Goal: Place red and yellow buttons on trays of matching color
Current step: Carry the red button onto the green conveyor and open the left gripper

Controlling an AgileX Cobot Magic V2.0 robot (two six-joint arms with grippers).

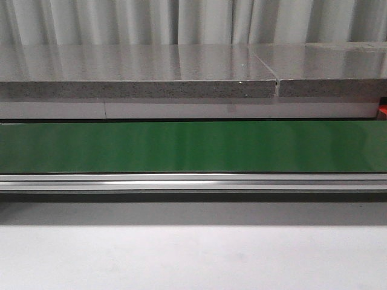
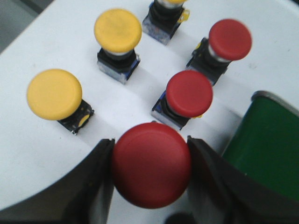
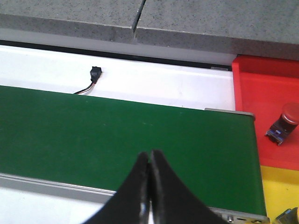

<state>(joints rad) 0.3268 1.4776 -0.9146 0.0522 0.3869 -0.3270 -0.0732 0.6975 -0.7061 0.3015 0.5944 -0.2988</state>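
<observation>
Between the two dark fingers (image 2: 93, 186) of the left tool (image 2: 150, 179), a red button (image 2: 152, 170) is sitting gripped, the fingers pressing against either side of its cap. Beyond it, on the white tabletop (image 2: 37, 154), two more red buttons (image 2: 189, 93) (image 2: 230, 39) and three yellow buttons (image 2: 54, 94) (image 2: 117, 30) are standing upright and apart. Over the green conveyor belt (image 3: 93, 135), the right tool (image 3: 149, 161) is hanging with fingertips pressed together, gripping nothing. Just past the belt's end, a red tray (image 3: 261, 93) is carrying another red button (image 3: 285, 121), with a yellow tray (image 3: 275, 186) adjoining it.
</observation>
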